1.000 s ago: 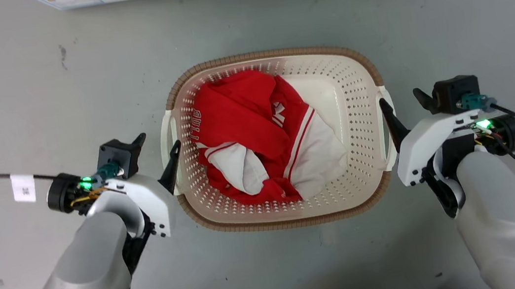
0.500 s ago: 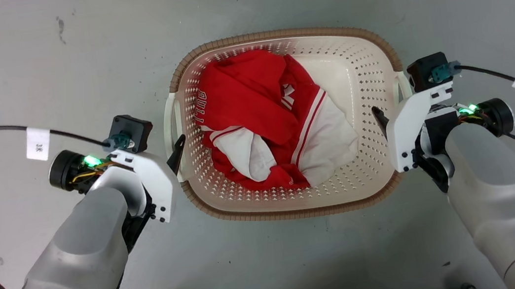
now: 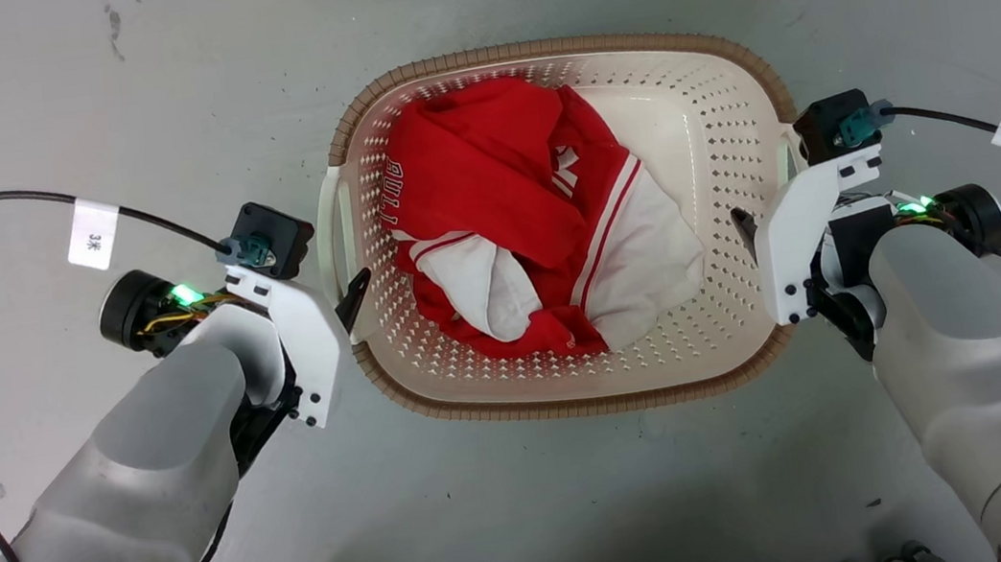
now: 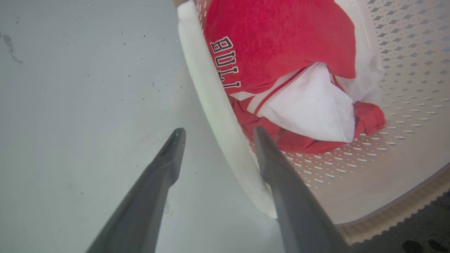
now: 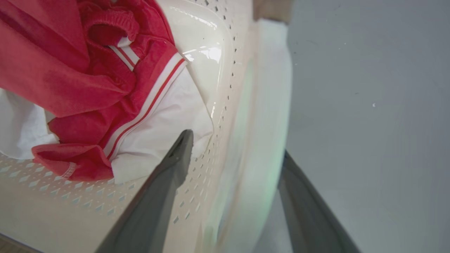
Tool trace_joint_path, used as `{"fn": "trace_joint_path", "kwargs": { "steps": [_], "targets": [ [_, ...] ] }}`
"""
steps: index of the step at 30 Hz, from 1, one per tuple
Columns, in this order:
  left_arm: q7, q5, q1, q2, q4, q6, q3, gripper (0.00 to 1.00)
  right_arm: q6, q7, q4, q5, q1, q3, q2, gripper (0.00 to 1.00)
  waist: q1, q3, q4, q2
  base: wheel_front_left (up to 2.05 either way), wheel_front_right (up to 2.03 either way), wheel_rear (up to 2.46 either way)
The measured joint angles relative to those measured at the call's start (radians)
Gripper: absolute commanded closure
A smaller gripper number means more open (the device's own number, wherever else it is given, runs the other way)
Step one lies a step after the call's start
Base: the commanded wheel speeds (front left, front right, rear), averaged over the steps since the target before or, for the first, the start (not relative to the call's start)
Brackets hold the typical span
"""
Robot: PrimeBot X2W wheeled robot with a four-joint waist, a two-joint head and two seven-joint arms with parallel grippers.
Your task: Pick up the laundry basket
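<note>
While the laundry basket (image 3: 574,399) rests on the floor (image 3: 5,114), the left gripper (image 4: 218,131) stands spread astride its left handle (image 4: 207,95). The right gripper (image 5: 235,144) stands spread astride the right handle (image 5: 269,105).

the laundry basket (image 3: 718,131) is cream-white, perforated, with a brown woven-look rim; the garment (image 3: 487,176) is red and white.

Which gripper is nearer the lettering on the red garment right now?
Left. The left gripper straddles one handle of the laundry basket, right beside the lettering. The right gripper straddles the opposite handle, across the garment.
</note>
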Motion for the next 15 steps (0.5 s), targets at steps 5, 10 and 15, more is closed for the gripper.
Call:
{"fn": "trace_joint_path", "kwargs": {
  "steps": [5, 10, 15],
  "targets": [
    [-0.013, -0.037, -0.01, 0.002, 0.007, 0.0, -0.038, 0.0, 0.0, -0.01, 0.015, 0.012, -0.004, 0.006, 0.0, 0.0, 0.0, 0.002, 0.0, 0.0, 0.0, 0.0, 0.0],
    [-0.022, -0.056, -0.015, 0.0, 0.006, 0.0, -0.059, 0.7, 0.0, -0.025, 0.026, 0.026, -0.013, 0.016, 0.0, 0.69, 0.0, 0.002, 0.003, 0.0, 0.0, 0.0, 0.0],
    [-0.023, -0.064, -0.015, -0.001, -0.018, -0.001, -0.07, 1.0, 0.0, -0.028, 0.039, 0.037, -0.014, 0.031, 0.001, 1.0, 0.0, -0.002, 0.006, 0.0, 0.0, 0.0, 0.0]
  ]
}}
